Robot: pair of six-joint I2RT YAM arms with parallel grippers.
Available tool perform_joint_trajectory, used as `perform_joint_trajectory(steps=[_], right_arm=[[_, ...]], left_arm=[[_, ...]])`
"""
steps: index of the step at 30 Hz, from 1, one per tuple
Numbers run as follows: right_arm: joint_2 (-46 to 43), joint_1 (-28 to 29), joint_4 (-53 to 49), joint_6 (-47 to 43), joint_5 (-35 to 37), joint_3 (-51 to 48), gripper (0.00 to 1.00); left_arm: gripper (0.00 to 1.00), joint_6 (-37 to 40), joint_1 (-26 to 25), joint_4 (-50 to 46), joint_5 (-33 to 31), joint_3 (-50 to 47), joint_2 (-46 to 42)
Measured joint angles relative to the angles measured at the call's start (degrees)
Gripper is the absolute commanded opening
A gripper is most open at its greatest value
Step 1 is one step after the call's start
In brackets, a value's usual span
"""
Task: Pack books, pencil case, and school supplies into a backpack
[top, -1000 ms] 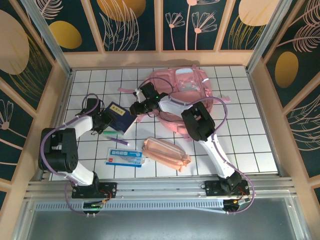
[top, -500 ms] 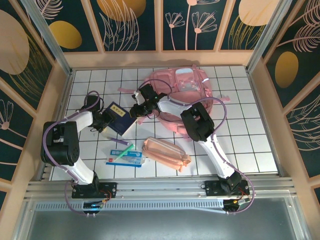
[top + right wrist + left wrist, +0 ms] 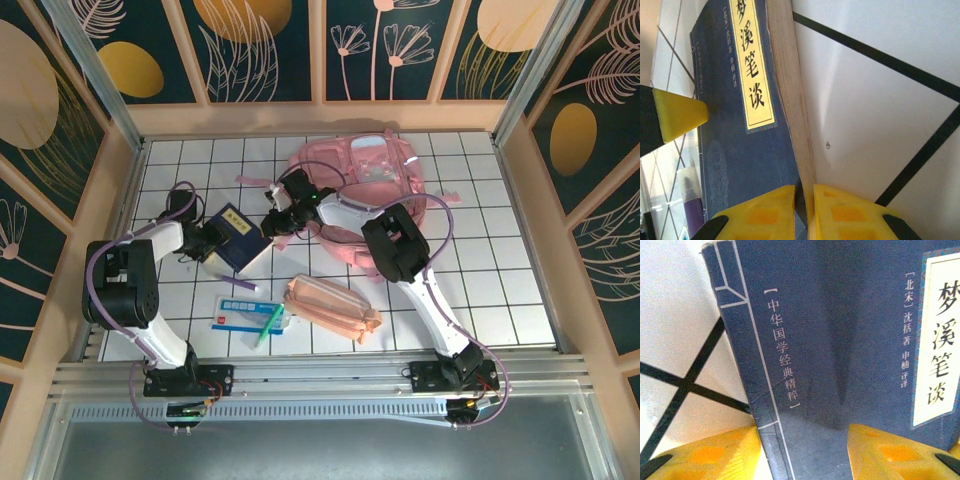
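Left of the backpack (image 3: 372, 190), on the white tiles, the navy book (image 3: 236, 236) sits between the two grippers, right beside the bag. Cover faces up with its pale title label; page edge toward the right arm.

Right gripper (image 3: 271, 227): at the book's page-edge side. Wrist view has the yellow fingers pressed almost together (image 3: 804, 210), the tan page edge (image 3: 790, 115) tapering into the thin gap. Pinching the book at that corner.

Left gripper (image 3: 207, 243): at the spine side. Wrist view has the fingers spread (image 3: 805, 455), one fingertip (image 3: 715, 455) off the spine over bare tile, the other low on the cover. Cannot tell whether either pad touches the book (image 3: 840, 340).

Near edge of the table:
- white-and-blue packet (image 3: 238, 316), flat
- green pen (image 3: 270, 325) lying slantwise across the packet's right end
- peach pouch (image 3: 333, 308) just right of the packet, apart from the book
- purple pen (image 3: 241, 284) between book and packet

Backpack lies flat at the far side, glossy front up, straps splayed on the tiles.
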Motion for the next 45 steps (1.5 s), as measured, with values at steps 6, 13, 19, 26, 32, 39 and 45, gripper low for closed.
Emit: perform_joint_trajectory(steps=[6, 13, 19, 26, 32, 39, 45], right_arm=[[-1.6, -1.1, 4.9, 2.9, -3.5, -4.9, 0.11], [-2.5, -2.3, 5.6, 4.5, -5.3, -7.0, 0.11], [-2.6, -2.3, 6.1, 5.6, -5.7, -7.3, 0.18], [-7.4, -2.3, 5.7, 9.5, -3.6, -12.2, 0.33], [-18.1, -3.9, 3.7, 12.3, 2.9, -15.5, 0.49], [-40.9, -7.6, 5.2, 11.4, 8.7, -25.9, 0.99], [-57.4, -16.4, 9.3, 9.6, -4.0, -40.0, 0.97]], left_arm=[[0.45, 0.0, 0.3, 7.5, 5.6, -1.0, 1.0], [0.39, -0.1, -0.2, 16.6, 11.2, -2.1, 1.4], [0.16, -0.3, -2.4, 20.7, 16.5, -3.6, 0.8], [0.00, 0.8, -2.4, 17.5, 15.0, -3.3, -4.4], [0.00, 1.0, -2.3, 14.6, 15.1, -0.6, -14.6], [0.00, -1.0, -5.8, 16.6, 25.9, 0.5, -23.3], [0.00, -3.9, -15.5, 18.4, 34.8, 0.5, -23.3]])
